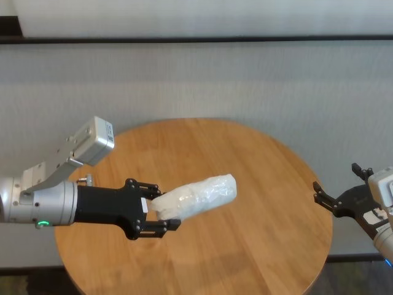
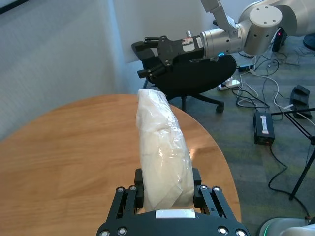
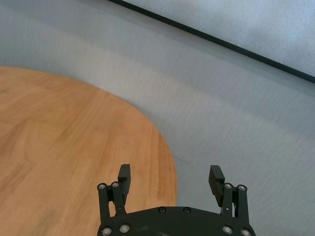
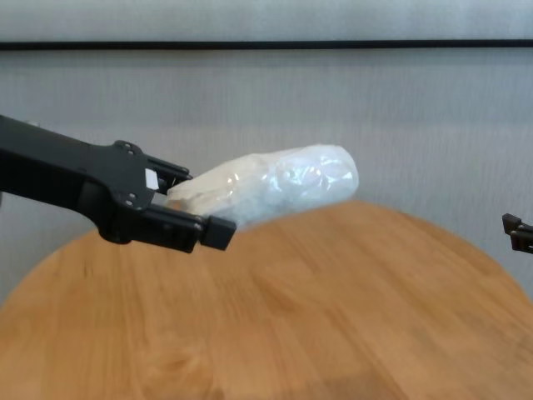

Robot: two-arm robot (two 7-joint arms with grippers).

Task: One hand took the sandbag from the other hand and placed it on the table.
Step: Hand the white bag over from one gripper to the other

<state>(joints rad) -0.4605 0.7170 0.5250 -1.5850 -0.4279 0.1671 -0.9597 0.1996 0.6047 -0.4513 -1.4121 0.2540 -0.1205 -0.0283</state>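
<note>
My left gripper [image 1: 164,208], black with a small white sticker, is shut on the pinched end of the sandbag [image 1: 199,193]. It holds the white, plastic-wrapped bag level above the middle of the round wooden table [image 1: 245,246], rounded end pointing right. The grip shows in the left wrist view [image 2: 167,182] with the sandbag [image 2: 160,137], and in the chest view [image 4: 200,204] with the sandbag [image 4: 283,187]. My right gripper [image 1: 336,178], with a grey boxy wrist, is open and empty past the table's right edge, facing the wall. It also shows in its own wrist view [image 3: 171,172].
A grey wall stands behind the table. In the left wrist view a black office chair [image 2: 197,78], cables and a black power brick [image 2: 264,127] lie on the floor beyond the table's right side.
</note>
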